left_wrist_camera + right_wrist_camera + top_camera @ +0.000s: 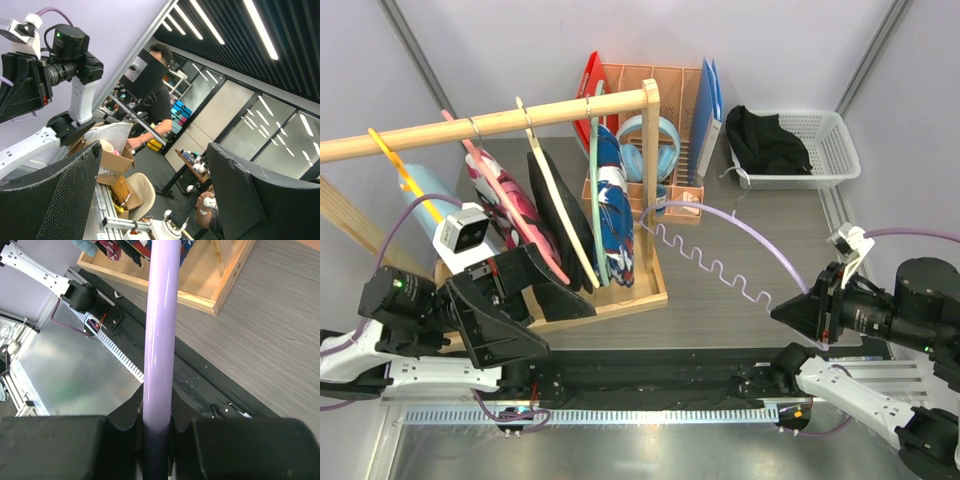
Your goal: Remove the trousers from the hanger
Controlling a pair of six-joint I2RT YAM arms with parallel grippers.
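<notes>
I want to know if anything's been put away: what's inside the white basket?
A crumpled black cloth fills the left half of the basket. The right half shows bare mesh. Whatever lies beneath the cloth is covered.

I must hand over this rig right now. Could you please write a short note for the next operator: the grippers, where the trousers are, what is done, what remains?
The left gripper is open and empty.
The right gripper is shut on a bare lavender hanger, off the rail.
The black trousers and the blue printed trousers both hang on hangers on the wooden rail.
Done: unclear; a black cloth lies in the white basket.
Left: take both pairs off their hangers.
</notes>
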